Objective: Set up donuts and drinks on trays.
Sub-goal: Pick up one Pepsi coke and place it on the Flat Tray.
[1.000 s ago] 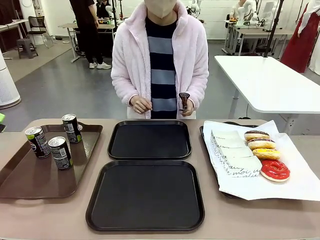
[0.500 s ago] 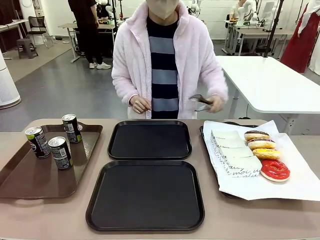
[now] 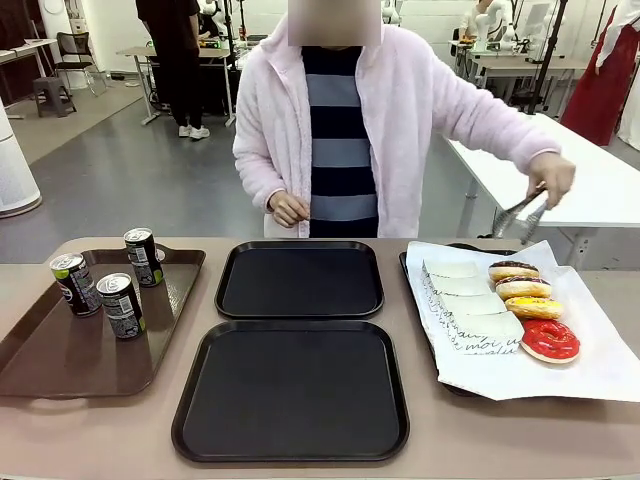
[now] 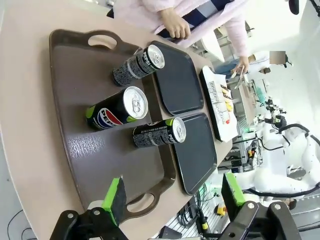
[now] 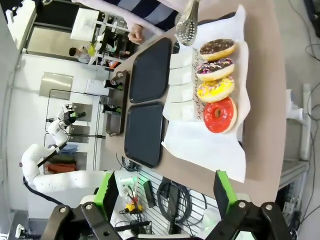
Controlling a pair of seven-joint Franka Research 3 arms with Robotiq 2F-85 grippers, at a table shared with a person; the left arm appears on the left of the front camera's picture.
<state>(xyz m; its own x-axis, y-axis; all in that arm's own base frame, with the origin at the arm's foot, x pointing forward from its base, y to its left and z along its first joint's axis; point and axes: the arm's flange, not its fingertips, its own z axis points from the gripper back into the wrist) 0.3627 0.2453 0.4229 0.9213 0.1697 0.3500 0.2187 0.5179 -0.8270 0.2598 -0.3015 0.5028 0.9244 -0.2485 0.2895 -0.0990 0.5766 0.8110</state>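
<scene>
A light-brown rounded table point(image 3: 60, 440) spans the front view, and a person in a fluffy pale-pink jacket and striped top point(image 3: 340, 130) stands at its far side. In the middle lie the two matte black square plastic trays, the far tray point(image 3: 300, 278) and the near tray point(image 3: 292, 390), one just behind the other and both bare. On the robot's left sits a longer brown plastic tray with handles point(image 3: 60, 360); on its right, a sheet of white paper point(image 3: 590, 370) lines another tray. The left gripper point(image 4: 173, 192) hangs with its green-padded fingers wide apart and nothing between them, the brown tray ahead of it. The right gripper point(image 5: 164, 189) is likewise spread and holds nothing, facing the paper. Four ring donuts point(image 3: 533, 307) lie in a row there, beside folded white paper sleeves point(image 3: 465, 305). Three slim dark cans point(image 3: 121, 305) stand upright on the brown tray. The person's outstretched hand point(image 3: 552, 178) holds metal tongs point(image 3: 518, 212) above the donuts.
</scene>
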